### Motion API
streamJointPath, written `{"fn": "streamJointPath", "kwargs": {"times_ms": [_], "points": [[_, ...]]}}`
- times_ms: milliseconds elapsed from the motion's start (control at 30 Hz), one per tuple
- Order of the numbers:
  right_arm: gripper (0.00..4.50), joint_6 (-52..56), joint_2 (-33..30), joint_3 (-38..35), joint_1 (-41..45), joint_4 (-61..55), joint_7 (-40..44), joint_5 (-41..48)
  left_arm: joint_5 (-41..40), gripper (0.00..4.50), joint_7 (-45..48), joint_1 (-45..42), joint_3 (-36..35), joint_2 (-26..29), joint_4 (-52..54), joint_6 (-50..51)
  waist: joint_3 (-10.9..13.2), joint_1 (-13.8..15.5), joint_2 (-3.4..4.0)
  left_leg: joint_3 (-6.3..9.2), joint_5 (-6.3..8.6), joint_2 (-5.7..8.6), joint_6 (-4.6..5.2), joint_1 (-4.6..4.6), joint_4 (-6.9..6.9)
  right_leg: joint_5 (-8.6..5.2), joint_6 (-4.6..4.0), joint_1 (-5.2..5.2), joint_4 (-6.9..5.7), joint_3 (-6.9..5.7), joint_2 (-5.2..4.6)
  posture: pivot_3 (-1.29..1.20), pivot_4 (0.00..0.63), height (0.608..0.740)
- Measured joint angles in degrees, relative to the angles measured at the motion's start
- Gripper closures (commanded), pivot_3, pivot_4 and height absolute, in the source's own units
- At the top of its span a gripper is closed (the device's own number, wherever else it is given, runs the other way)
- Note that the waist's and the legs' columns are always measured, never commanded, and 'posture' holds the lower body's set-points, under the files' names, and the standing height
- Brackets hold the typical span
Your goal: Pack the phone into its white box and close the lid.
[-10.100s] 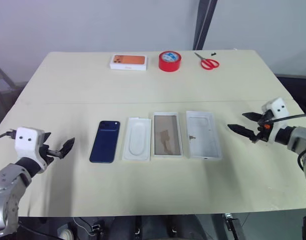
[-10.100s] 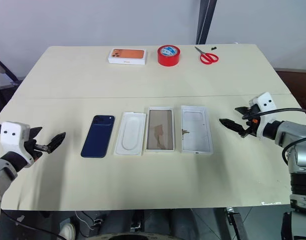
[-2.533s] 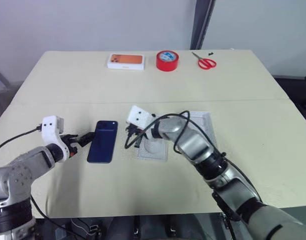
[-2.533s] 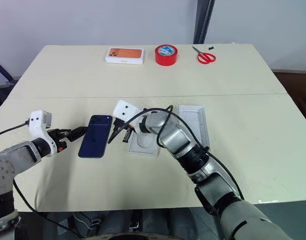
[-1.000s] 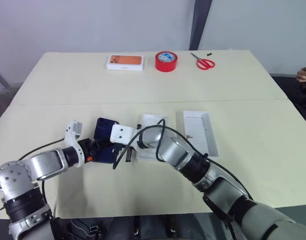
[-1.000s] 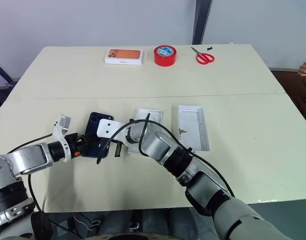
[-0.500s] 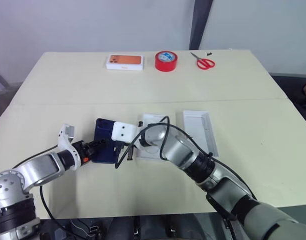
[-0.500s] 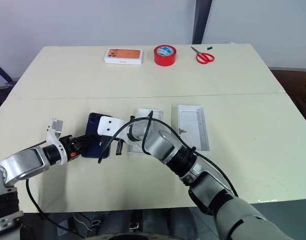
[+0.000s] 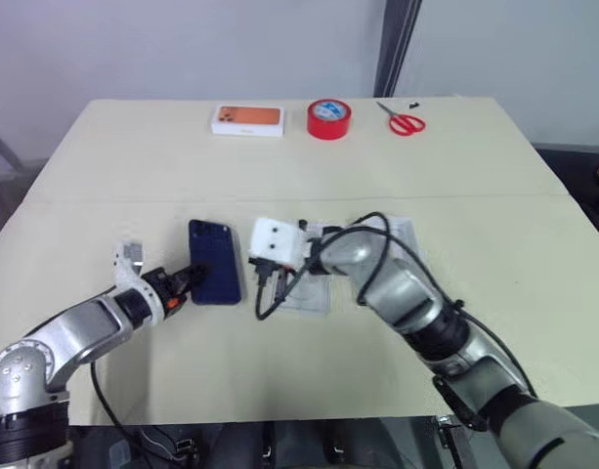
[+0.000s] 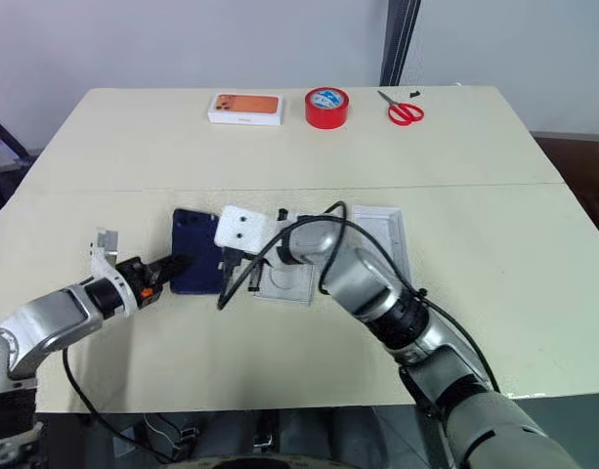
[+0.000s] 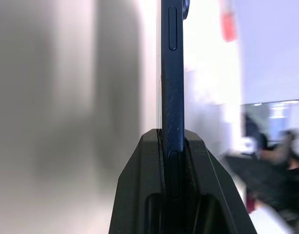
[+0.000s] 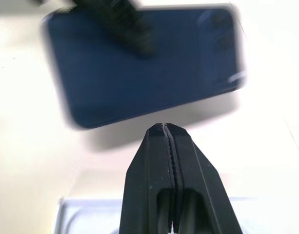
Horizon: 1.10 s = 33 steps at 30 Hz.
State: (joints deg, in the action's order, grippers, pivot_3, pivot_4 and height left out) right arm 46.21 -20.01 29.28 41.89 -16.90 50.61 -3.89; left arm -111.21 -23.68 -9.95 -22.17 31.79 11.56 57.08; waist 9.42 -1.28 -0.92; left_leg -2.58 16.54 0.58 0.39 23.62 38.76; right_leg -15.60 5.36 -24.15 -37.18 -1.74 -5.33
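The left gripper (image 9: 190,278) pinches the phone (image 9: 213,275) by its edge; the right gripper (image 12: 168,134), fingers pressed together and empty, hovers between phone and white box (image 9: 315,293).

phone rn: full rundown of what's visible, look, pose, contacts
The slim dark navy-blue glossy phone is a rounded-corner rectangle with a camera cluster at its far corner and side buttons along its thin edge. It looks lifted off the cream table, casting a shadow below. The left pincer is shut on its left long side, fingers pressed on both flat faces. The right pincer is shut beside it, not touching. It sits left of the shallow white cardboard trays, not yet in one.
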Motion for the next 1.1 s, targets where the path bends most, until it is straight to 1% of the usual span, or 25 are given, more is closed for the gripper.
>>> {"fn": "streamJointPath", "kwargs": {"times_ms": [67, 133, 233, 333, 400, 500, 633, 867, 933, 967, 1100], "points": [[4.50, -0.1, -3.4, -2.6, -1.8, -2.4, 1.6, 2.3, -0.3, 4.45, -0.5, -3.6, 2.5, -0.4, 1.9, -1.7, 0.0, 0.3, 0.00, -0.01, 0.01, 0.02, 0.02, 0.00, 0.00, 0.00, 0.00, 0.02, 0.02, 0.00, -0.02, 0.00, 0.150, 0.719], [4.50, -0.8, -6.1, -5.2, -3.0, -3.4, 2.6, 4.0, -0.4, 4.45, -1.7, -6.1, 6.5, -1.3, 2.1, -2.7, 0.0, 0.5, 0.00, -0.02, 0.01, 0.03, 0.03, -0.01, 0.01, 0.00, 0.01, 0.05, 0.04, 0.00, -0.01, 0.00, 0.150, 0.719], [4.50, -3.0, -11.4, -9.0, -5.6, -3.6, 3.4, 5.3, 0.4, 4.45, -3.9, -7.8, 14.1, -4.4, 0.9, -3.2, 0.0, 0.6, -0.01, -0.03, 0.00, 0.04, 0.04, -0.01, 0.02, 0.01, 0.01, 0.07, 0.05, 0.00, 0.00, 0.00, 0.150, 0.719], [4.50, -4.6, -15.5, -11.5, -7.5, -2.2, 3.2, 5.2, 2.8, 4.45, -5.0, -8.8, 19.3, -6.2, -1.8, -3.0, 0.0, 0.5, -0.02, -0.04, -0.01, 0.03, 0.05, -0.01, 0.05, 0.01, 0.01, 0.07, 0.02, 0.00, 0.05, 0.00, 0.150, 0.719], [4.50, -5.1, -17.3, -12.9, -8.1, -1.0, 2.7, 5.2, 3.8, 4.45, -5.3, -9.3, 20.9, -7.1, -3.4, -3.1, 0.0, 0.4, -0.02, -0.04, -0.02, -0.02, 0.04, -0.01, 0.08, 0.01, 0.01, 0.07, 0.01, 0.00, 0.11, 0.00, 0.150, 0.719], [4.50, -5.4, -18.1, -13.8, -8.3, -0.6, 1.8, 5.1, 3.8, 4.45, -5.3, -10.3, 22.1, -7.6, -4.4, -2.9, 0.0, 0.5, -0.02, -0.04, -0.03, -0.06, 0.04, -0.01, 0.11, 0.00, 0.01, 0.08, 0.01, 0.00, 0.15, 0.00, 0.150, 0.719], [4.50, -5.9, -18.4, -13.7, -8.6, -0.4, 1.1, 5.0, 3.9, 4.45, -5.3, -11.9, 23.5, -8.5, -4.9, -2.6, 0.1, 0.7, -0.03, -0.04, -0.02, -0.06, 0.05, -0.01, 0.22, 0.00, 0.01, 0.17, 0.05, 0.00, 0.15, 0.00, 0.150, 0.719], [4.50, -7.3, -19.1, -12.4, -9.5, 0.6, 0.3, 3.8, 5.0, 4.45, -5.2, -12.7, 24.0, -9.5, -7.1, -2.3, 0.1, 0.8, -0.04, -0.03, -0.02, -0.06, 0.05, -0.01, 0.24, 0.00, 0.02, 0.19, 0.05, -0.01, 0.16, 0.00, 0.150, 0.719], [4.50, -7.8, -19.1, -12.1, -9.5, 0.7, 0.2, 3.5, 5.0, 3.52, -5.2, -12.8, 24.4, -9.8, -7.1, -2.0, 0.1, 0.8, -0.04, -0.02, -0.02, -0.06, 0.05, -0.01, 0.25, 0.00, 0.02, 0.19, 0.05, -0.01, 0.17, 0.00, 0.150, 0.719], [4.50, -7.8, -19.1, -12.0, -9.5, 0.8, 0.1, 3.5, 5.0, 3.17, -5.2, -12.9, 24.6, -9.9, -7.1, -1.7, 0.1, 0.8, -0.04, -0.02, -0.02, -0.06, 0.05, -0.01, 0.25, 0.00, 0.02, 0.20, 0.05, -0.01, 0.17, 0.00, 0.150, 0.719], [4.50, -7.9, -19.0, -11.6, -9.4, 1.5, -0.1, 2.9, 5.0, 1.14, -5.0, -13.0, 25.0, -10.0, -7.1, -1.1, 0.1, 0.8, -0.04, -0.02, -0.02, -0.06, 0.05, -0.01, 0.27, 0.01, 0.02, 0.20, 0.05, -0.01, 0.17, 0.00, 0.150, 0.719]]}}
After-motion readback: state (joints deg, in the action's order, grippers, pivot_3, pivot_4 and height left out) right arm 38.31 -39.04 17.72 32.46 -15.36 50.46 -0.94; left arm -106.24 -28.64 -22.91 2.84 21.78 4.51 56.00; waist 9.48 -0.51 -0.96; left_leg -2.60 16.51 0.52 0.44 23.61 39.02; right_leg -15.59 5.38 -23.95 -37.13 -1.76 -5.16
